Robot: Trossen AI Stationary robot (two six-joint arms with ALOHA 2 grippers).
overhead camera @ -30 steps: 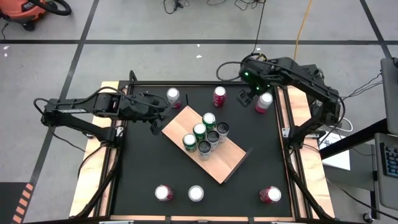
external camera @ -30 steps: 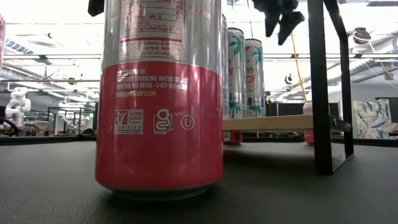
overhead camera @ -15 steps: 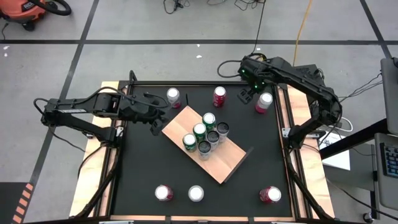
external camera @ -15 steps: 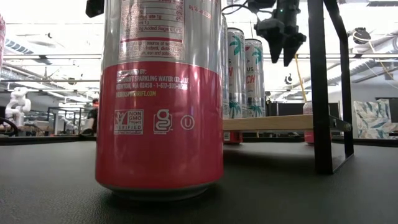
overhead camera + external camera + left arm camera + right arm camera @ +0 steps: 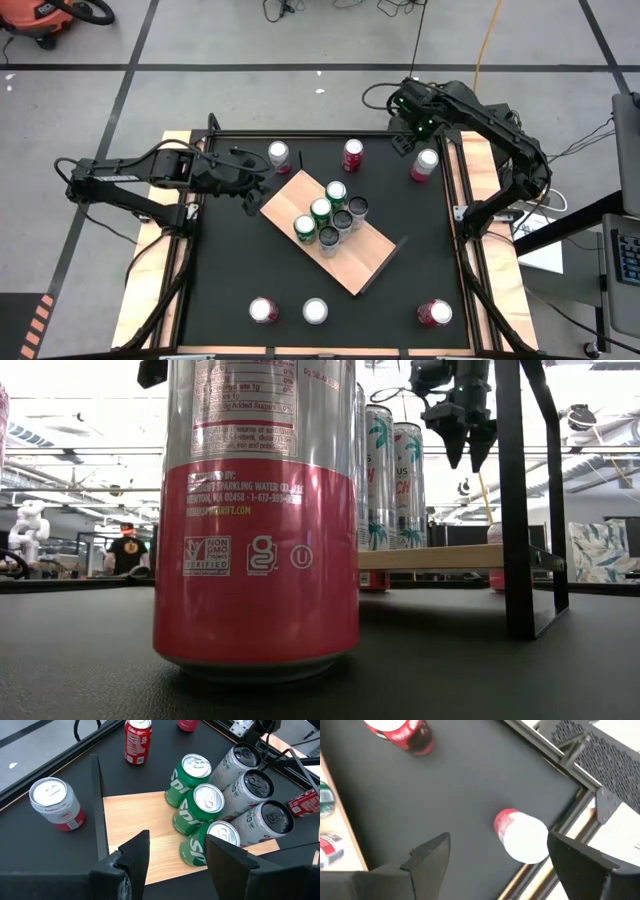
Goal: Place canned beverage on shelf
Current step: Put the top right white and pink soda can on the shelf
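High cam overhead, low cam table-level — both see shelf [image 5: 333,231].

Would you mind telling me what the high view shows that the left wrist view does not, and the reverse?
Only the high view shows two of the three cans along the table's near edge, such as the white-topped can, and the right gripper with open jaws beside the pink can. Only the left wrist view shows the green cans' lettering and the left gripper, jaws open and empty. Both show the shelf holding six cans, three green and three pale, and the raspberry-lime can standing off it.
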